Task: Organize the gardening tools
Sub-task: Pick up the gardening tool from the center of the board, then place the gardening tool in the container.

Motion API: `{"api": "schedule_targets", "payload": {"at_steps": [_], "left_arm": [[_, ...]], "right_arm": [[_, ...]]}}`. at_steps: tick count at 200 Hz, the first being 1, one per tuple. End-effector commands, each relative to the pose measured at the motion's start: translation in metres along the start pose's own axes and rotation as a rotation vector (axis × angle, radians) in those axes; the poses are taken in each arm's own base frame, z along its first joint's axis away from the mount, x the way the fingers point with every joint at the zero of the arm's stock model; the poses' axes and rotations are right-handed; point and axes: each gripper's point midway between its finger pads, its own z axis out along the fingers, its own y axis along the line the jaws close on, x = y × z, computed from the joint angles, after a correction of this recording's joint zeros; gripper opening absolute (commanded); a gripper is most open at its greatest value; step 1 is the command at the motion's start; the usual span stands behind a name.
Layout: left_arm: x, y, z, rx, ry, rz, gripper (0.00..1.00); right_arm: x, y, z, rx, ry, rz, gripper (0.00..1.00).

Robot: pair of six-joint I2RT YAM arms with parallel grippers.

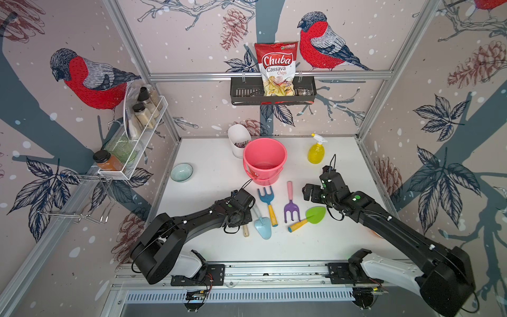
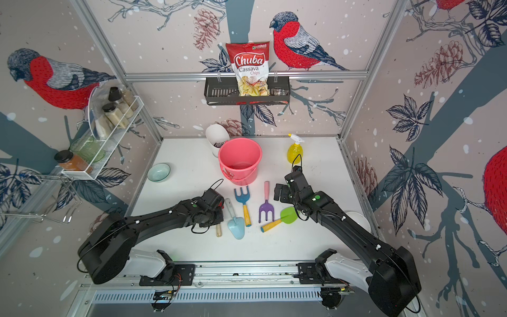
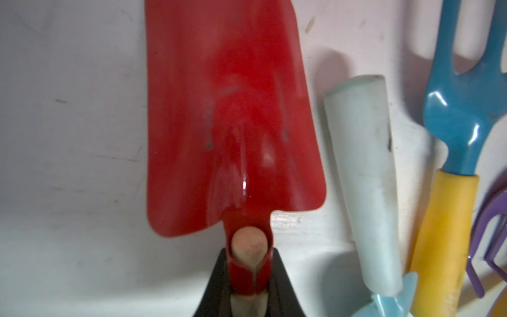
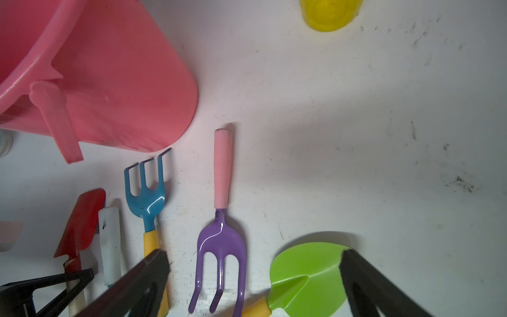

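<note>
My left gripper (image 3: 248, 288) is shut on the red shovel (image 3: 225, 123) at the neck where its blade meets the wooden handle (image 1: 246, 230); the blade lies flat on the table. Beside it lie the light-blue trowel (image 1: 262, 226), the blue fork (image 1: 265, 196), the purple rake (image 1: 290, 210) and the green spade (image 1: 315, 215). My right gripper (image 4: 253, 259) hangs open above the rake's tines and the spade's blade, holding nothing. The yellow spray bottle (image 1: 316, 152) stands upright at the back right.
A pink bucket (image 1: 263, 177) stands upright behind the tools, with a white cup (image 1: 238, 137) behind it. A teal bowl (image 1: 181, 172) sits at the left and a white bowl (image 2: 359, 219) under the right arm. Racks hang on the left and back walls.
</note>
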Motion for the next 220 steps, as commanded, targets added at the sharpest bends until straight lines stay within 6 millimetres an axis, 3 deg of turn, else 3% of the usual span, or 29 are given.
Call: {"api": "schedule_targets", "payload": {"at_steps": [1, 46, 67, 106, 159, 220], "left_arm": [[-0.004, 0.012, -0.008, -0.045, -0.039, -0.037, 0.00], [-0.030, 0.020, -0.050, -0.018, -0.240, -0.090, 0.00], [-0.050, 0.010, -0.080, 0.063, -0.380, -0.063, 0.00], [-0.093, -0.014, -0.140, 0.142, -0.634, 0.074, 0.00], [-0.154, -0.073, -0.214, 0.241, -0.968, 0.242, 0.00], [-0.201, -0.144, -0.249, 0.316, -1.206, 0.394, 0.00]], "right_arm": [[-0.001, 0.007, 0.002, -0.035, -0.002, 0.009, 1.00], [0.006, 0.037, -0.004, -0.163, 0.019, -0.069, 1.00], [0.008, 0.052, -0.009, -0.216, 0.015, -0.103, 1.00], [0.012, 0.057, -0.009, -0.234, 0.007, -0.107, 1.00], [0.014, 0.060, -0.010, -0.257, -0.001, -0.099, 1.00], [0.011, 0.054, -0.013, -0.246, -0.036, -0.082, 1.00]]}}
